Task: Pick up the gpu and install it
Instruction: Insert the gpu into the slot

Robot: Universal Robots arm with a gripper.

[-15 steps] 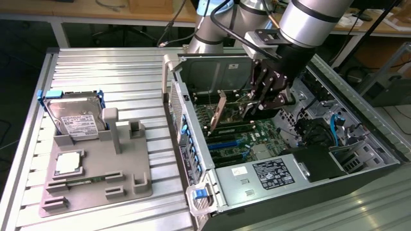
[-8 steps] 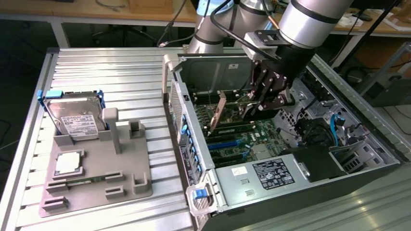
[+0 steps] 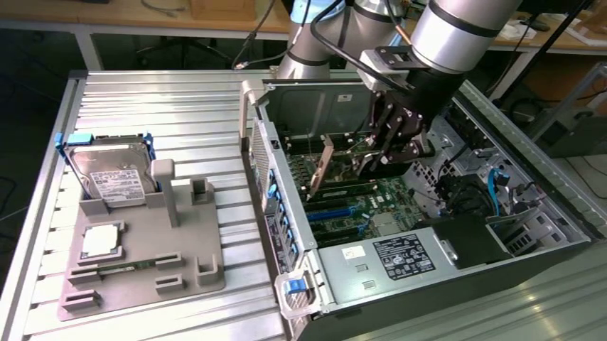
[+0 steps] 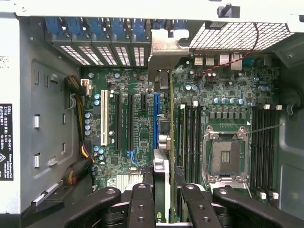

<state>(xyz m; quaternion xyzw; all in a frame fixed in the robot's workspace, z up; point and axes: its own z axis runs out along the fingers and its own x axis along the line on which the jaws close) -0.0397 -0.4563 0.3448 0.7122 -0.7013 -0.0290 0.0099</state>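
The claw (image 3: 394, 145) is hanging inside the open computer case (image 3: 531, 234), its fingers closed partway onto the gpu (image 3: 332, 167), gripping the card edge-on by its top. The card is being carried upright over the motherboard (image 4: 128, 123), with its silver bracket (image 3: 320, 167) toward the case's rear wall. In the wrist view the gpu (image 4: 161, 185) is showing between the black fingers (image 4: 142, 204), lined up close to the blue expansion slot (image 4: 156, 118).

The pick-up looks finished and the install step is in hand. Seating the card calls for its bottom edge to meet the slot squarely and its bracket to slide into the rear opening beside the blue latches (image 4: 95, 28).

Crowding the path are the memory slots (image 4: 190, 133) and the empty processor socket (image 4: 225, 154) just beside the card, and loose cables (image 4: 78, 142) on the other side.

Outside the case, on the slatted table (image 3: 142, 106), a grey fixture tray (image 3: 142, 270) is holding a hard drive in a blue frame (image 3: 109, 174) toward the table's far edge.
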